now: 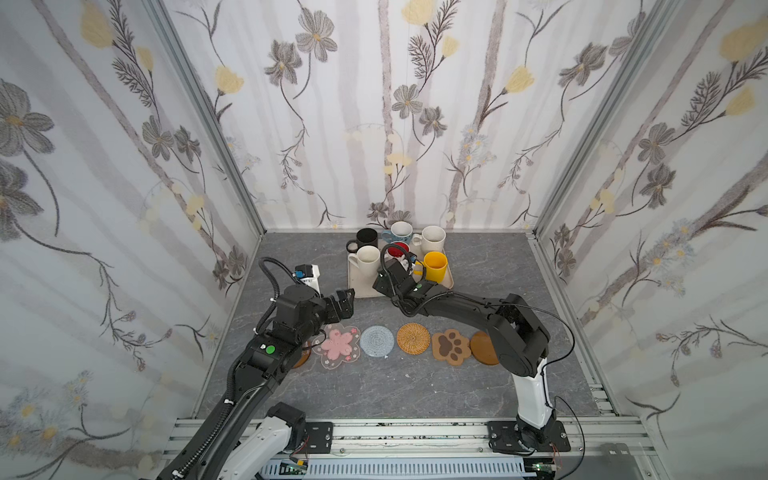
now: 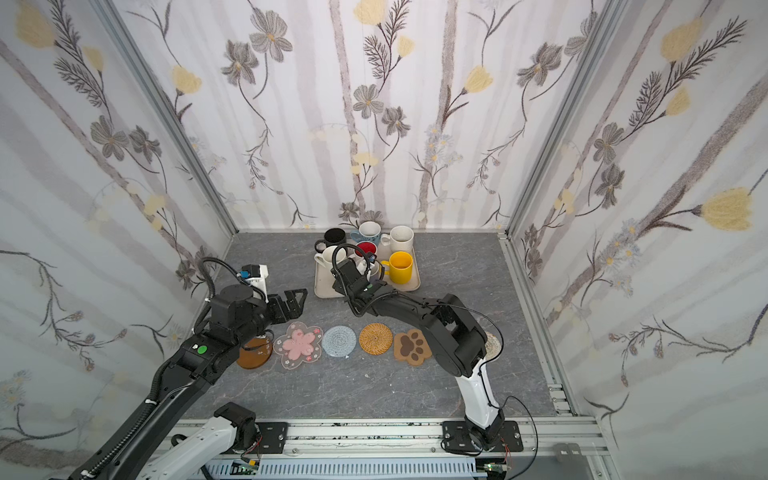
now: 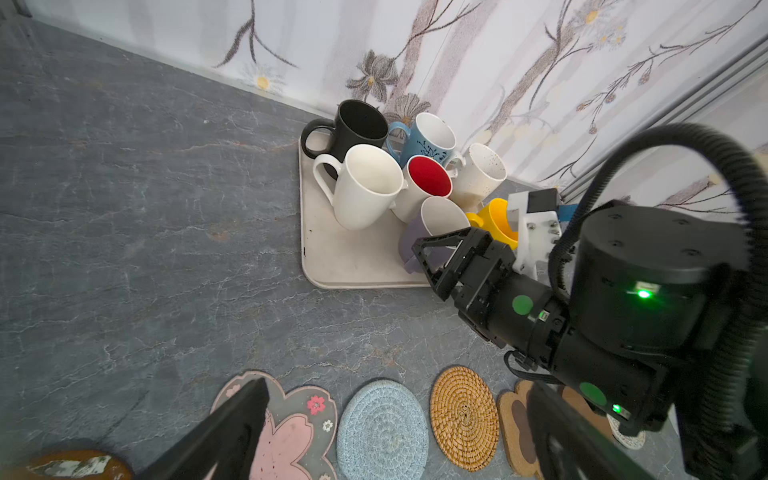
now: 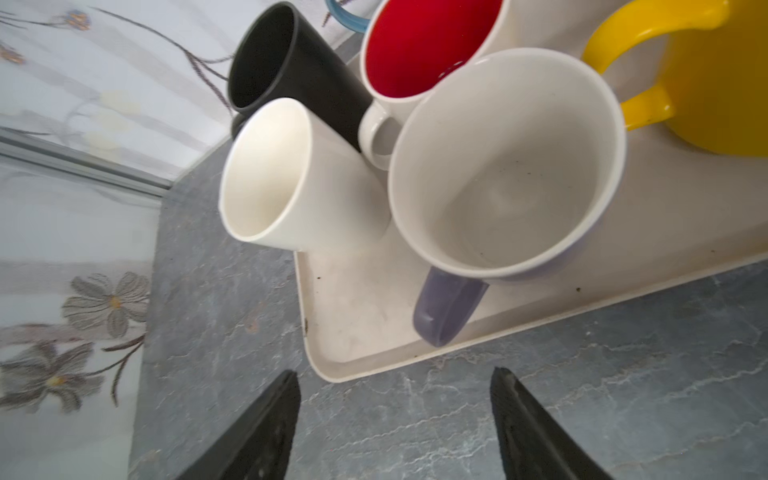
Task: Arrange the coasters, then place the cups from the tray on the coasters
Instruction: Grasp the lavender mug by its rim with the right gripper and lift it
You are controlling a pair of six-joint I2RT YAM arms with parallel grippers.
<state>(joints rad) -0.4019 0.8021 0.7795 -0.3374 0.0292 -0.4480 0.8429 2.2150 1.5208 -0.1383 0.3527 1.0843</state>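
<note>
The tray (image 3: 345, 257) is sitting at the far middle of the table (image 1: 374, 386), carrying all seven mugs. The lavender mug (image 4: 507, 166) is standing nearest the right jaws, which are spread and empty just short of its handle. The right arm (image 1: 457, 303) is largely hiding that mug in both top views. The left jaws are hovering released between the tray and the row of coasters (image 1: 377, 340).

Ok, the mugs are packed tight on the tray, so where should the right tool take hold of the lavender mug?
Probably take the lavender mug by its handle, coming in over the near edge of the tray. The handle sticks out towards the open right tool with bare tray on either side, while the white mug and red-lined mug crowd its body.
</note>
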